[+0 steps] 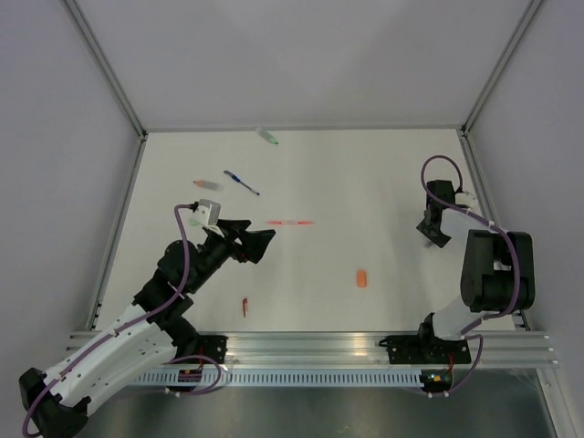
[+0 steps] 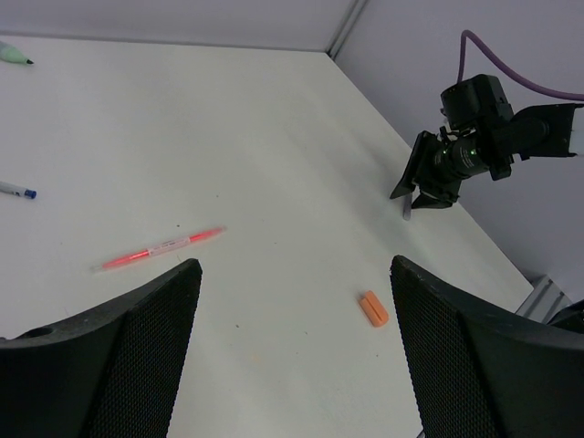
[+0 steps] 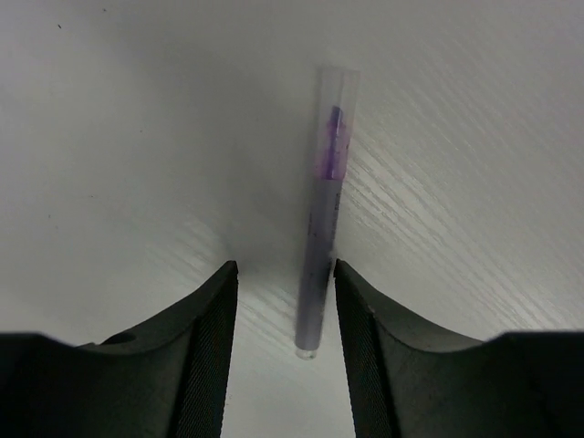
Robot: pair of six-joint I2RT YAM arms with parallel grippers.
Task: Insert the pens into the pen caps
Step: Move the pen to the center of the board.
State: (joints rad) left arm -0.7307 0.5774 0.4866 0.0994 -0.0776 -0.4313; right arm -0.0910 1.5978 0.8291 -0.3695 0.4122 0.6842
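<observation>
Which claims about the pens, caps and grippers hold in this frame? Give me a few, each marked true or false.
1. The left gripper is open and holds nothing. True.
2. The orange cap sits on a pen. False: it lies alone on the table, with no pen in it.
3. The grey pen lies between the fingers of the right gripper. True.
4. The red pen is held by the left gripper. False: it lies on the table, beyond the open jaws.
5. The blue pen lies beside the right gripper. False: it lies in the far left part of the table, nearer the left gripper.
</observation>
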